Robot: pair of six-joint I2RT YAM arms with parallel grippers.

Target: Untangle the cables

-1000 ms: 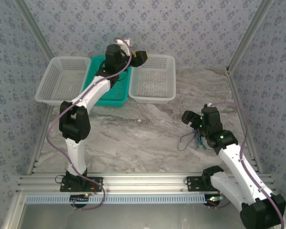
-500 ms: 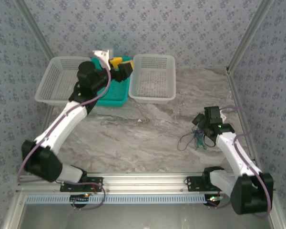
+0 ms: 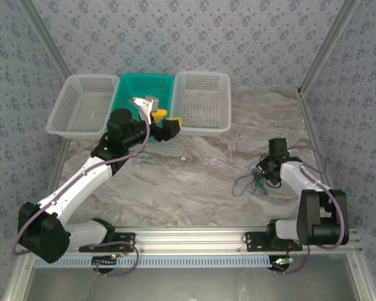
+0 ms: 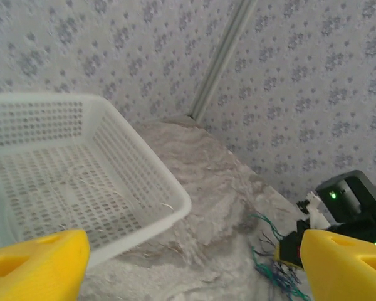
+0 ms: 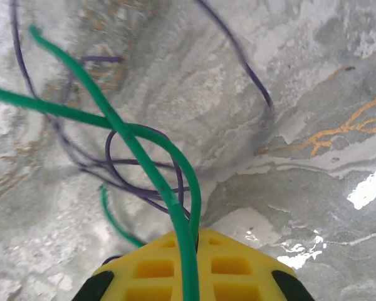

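The cables (image 3: 252,183) lie as a small loose tangle of green, teal and dark purple strands on the marble table, right of centre. My right gripper (image 3: 264,174) is down at the tangle's right edge. In the right wrist view its yellow jaws are closed together, and this gripper (image 5: 191,251) is shut on a green cable (image 5: 144,160) that loops over thin purple cables (image 5: 116,172). My left gripper (image 3: 165,123) hovers open near the right white basket's front left corner. In the left wrist view its yellow fingers (image 4: 37,263) stand wide apart with nothing between them, and the tangle (image 4: 272,266) shows at the lower right.
Three baskets stand in a row at the back: a white one (image 3: 81,105), a teal one (image 3: 141,94) and another white one (image 3: 202,103), whose rim (image 4: 144,188) is close in front of my left gripper. Patterned walls and metal frame posts enclose the table.
My left arm has swung back from over the teal basket toward the table's middle, its jaws widening. My right gripper has lowered onto the tangle and shut on the green cable.
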